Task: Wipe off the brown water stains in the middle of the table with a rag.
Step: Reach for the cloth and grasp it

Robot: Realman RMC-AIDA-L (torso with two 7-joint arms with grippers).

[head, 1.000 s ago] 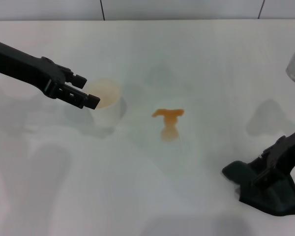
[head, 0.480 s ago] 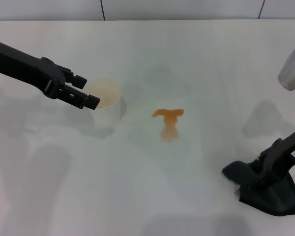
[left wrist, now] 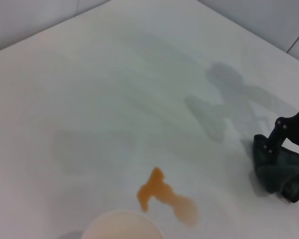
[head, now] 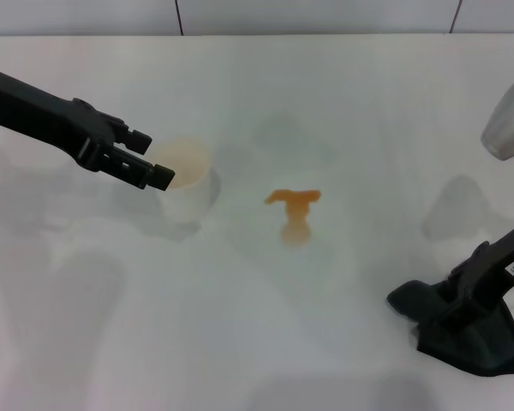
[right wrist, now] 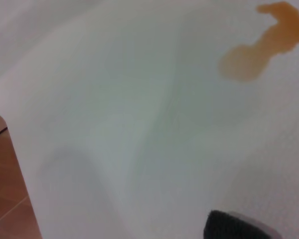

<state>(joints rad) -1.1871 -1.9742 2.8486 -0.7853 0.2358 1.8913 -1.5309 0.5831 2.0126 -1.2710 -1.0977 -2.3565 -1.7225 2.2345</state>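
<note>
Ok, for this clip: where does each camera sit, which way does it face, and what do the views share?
Head: looks forward and down at the table; shows left gripper at the cup, right gripper on the rag.
Left wrist: looks across the brown water stains to the rag; own fingers unseen.
Right wrist: low over the table, facing the stains.
All share the stains.

The large, smooth white tabletop [head: 265, 325] was plain and unpatterned. Near its middle lay a translucent orange-brown, roughly T-shaped liquid smear [head: 294, 210], darkest along its top bar and paler toward its foot. Left of the smear stood a white cup [head: 185, 181], tinted pale brown inside. Right of the smear, the soft cloth [head: 463, 330] was dark grey-black.
</note>
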